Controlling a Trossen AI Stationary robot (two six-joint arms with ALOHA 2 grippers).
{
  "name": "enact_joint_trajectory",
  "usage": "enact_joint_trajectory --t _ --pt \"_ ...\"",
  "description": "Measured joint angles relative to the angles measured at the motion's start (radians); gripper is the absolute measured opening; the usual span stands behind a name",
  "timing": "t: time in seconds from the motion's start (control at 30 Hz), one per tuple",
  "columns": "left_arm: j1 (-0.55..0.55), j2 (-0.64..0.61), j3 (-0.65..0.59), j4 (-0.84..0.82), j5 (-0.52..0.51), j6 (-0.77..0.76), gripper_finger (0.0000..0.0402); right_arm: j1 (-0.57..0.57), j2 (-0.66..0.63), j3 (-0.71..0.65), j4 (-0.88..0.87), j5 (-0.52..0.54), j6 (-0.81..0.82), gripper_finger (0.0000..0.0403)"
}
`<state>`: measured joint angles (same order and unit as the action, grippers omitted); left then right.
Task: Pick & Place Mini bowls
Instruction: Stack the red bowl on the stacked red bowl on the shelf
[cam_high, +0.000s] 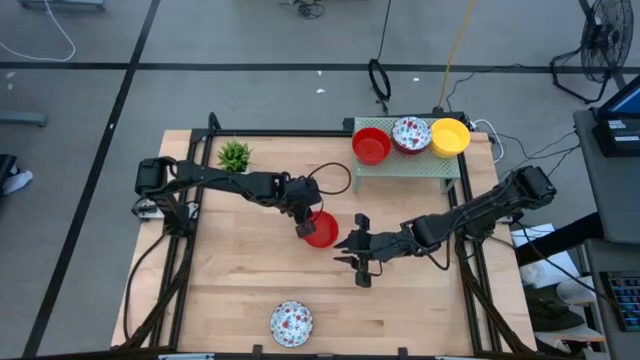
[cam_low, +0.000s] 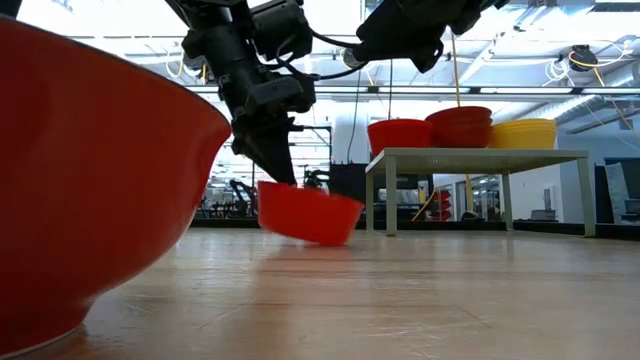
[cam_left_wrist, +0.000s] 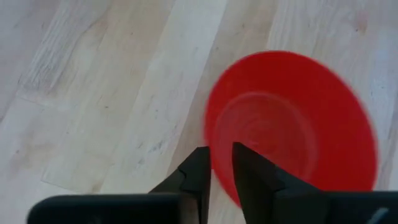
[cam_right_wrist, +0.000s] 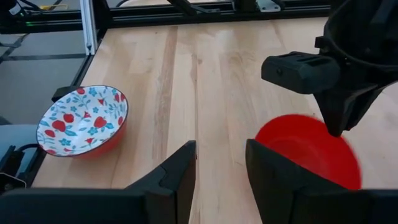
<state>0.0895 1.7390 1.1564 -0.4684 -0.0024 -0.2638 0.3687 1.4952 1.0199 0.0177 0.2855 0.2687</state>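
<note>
A plain red mini bowl (cam_high: 322, 230) sits mid-table, tilted in the low view (cam_low: 310, 215), its underside at the wood and its raised rim at my left gripper (cam_low: 285, 178). In the left wrist view the gripper (cam_left_wrist: 221, 168) is open a narrow gap, one finger on each side of the bowl's rim; the bowl looks smeared there. My right gripper (cam_high: 358, 262) hovers open and empty just right of the bowl, above the table (cam_right_wrist: 221, 180). A white speckled mini bowl (cam_high: 291, 323) rests on its base near the front edge. My left gripper comes from above, slanting down, with its fingertips (cam_left_wrist: 199, 171) astride the red bowl's rim (cam_left_wrist: 211, 146) on the side toward the table's left. A narrow gap shows between the fingers. Whether they touch the rim, I cannot tell.
A small green stand (cam_high: 405, 165) at the back right carries a red bowl (cam_high: 371, 146), a speckled bowl (cam_high: 410, 135) and a yellow bowl (cam_high: 449, 137). A small potted plant (cam_high: 234, 154) stands at the back left. Bare wood lies between the near bowl and the arms.
</note>
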Motion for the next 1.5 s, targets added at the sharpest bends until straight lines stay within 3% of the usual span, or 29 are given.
enact_joint_trajectory --t 0.3,0.57,0.9,1.17,1.5 --pt "0.001 -0.005 0.0 -0.001 -0.025 0.031 0.0121 0.0 0.0 0.0 0.0 0.0 0.0 0.013" --pt "0.004 -0.136 0.0 -0.089 -0.035 0.058 0.0164 0.0 0.013 0.0 0.001 0.002 0.0 0.013" --pt "-0.027 -0.385 0.0 -0.414 -0.022 -0.119 0.015 -0.012 0.074 0.0 0.04 0.003 -0.075 0.013" --pt "-0.12 -0.51 0.0 -0.473 -0.025 -0.215 0.013 -0.023 0.191 -0.001 0.08 -0.003 -0.165 0.013" --pt "-0.198 -0.556 0.0 -0.47 -0.025 -0.247 0.0127 -0.039 0.304 0.008 0.192 -0.028 -0.331 0.013"
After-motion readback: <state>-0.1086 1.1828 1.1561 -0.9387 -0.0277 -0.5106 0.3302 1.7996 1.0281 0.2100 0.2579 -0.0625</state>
